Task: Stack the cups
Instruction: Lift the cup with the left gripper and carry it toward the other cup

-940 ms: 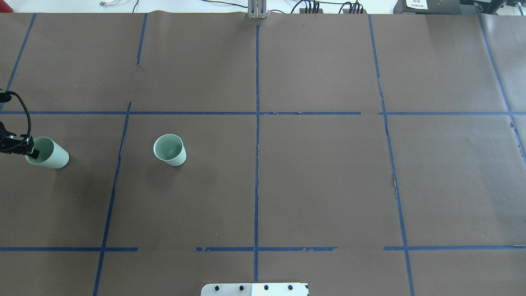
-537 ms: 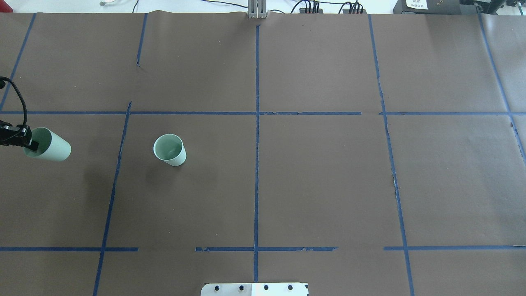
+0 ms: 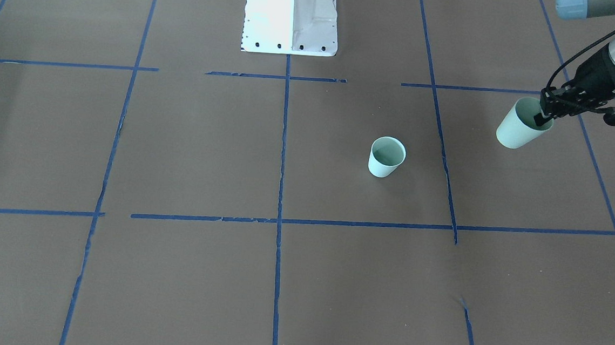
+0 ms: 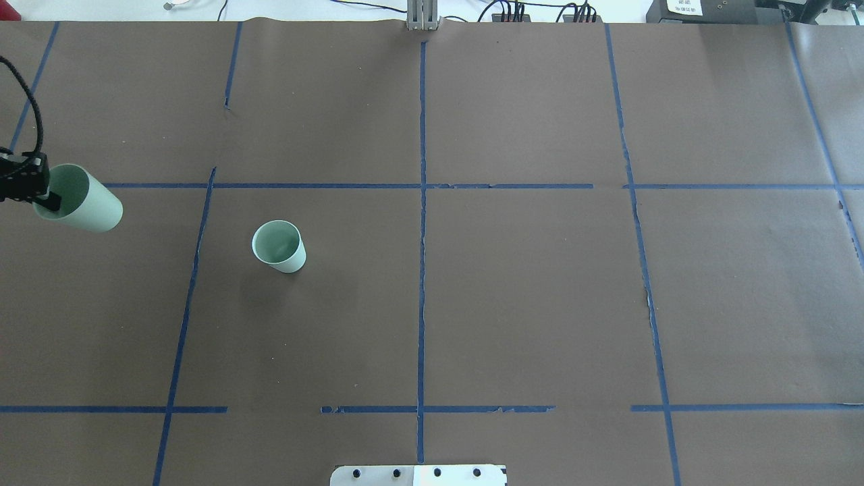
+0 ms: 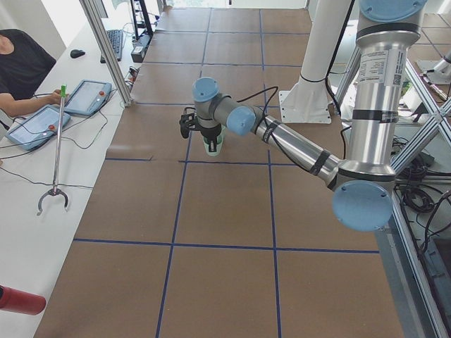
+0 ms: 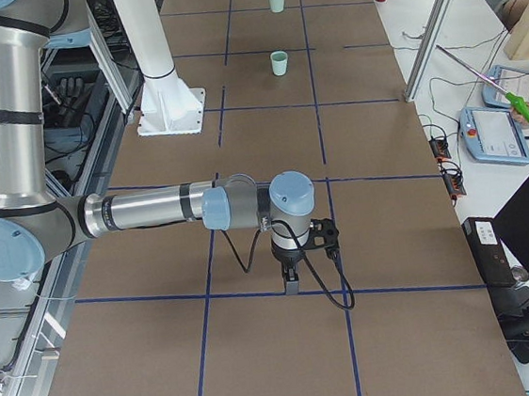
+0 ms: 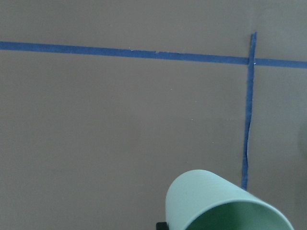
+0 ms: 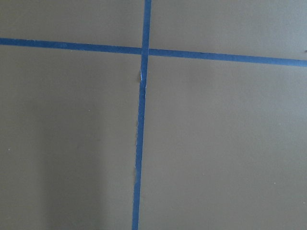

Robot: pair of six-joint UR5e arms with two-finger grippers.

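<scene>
Two pale mint-green cups. One cup [image 4: 278, 246] stands upright on the brown table, left of centre; it also shows in the front view [image 3: 386, 157]. My left gripper [image 4: 47, 199] is shut on the rim of the other cup [image 4: 84, 202], one finger inside it, and holds it about upright above the table at the far left. The held cup also shows in the front view [image 3: 516, 130] and the left wrist view [image 7: 216, 201]. My right gripper [image 6: 291, 285] points down near the table far from both cups; I cannot tell if it is open or shut.
Blue tape lines [image 4: 422, 202] divide the brown paper-covered table into a grid. The white robot base plate [image 3: 291, 14] sits at the near edge. A side bench with tablets [image 5: 84, 98] and a person runs along the far edge.
My left gripper has lifted the held cup off the table and carried it away from the robot's side, keeping it about upright. The standing cup has not moved.
</scene>
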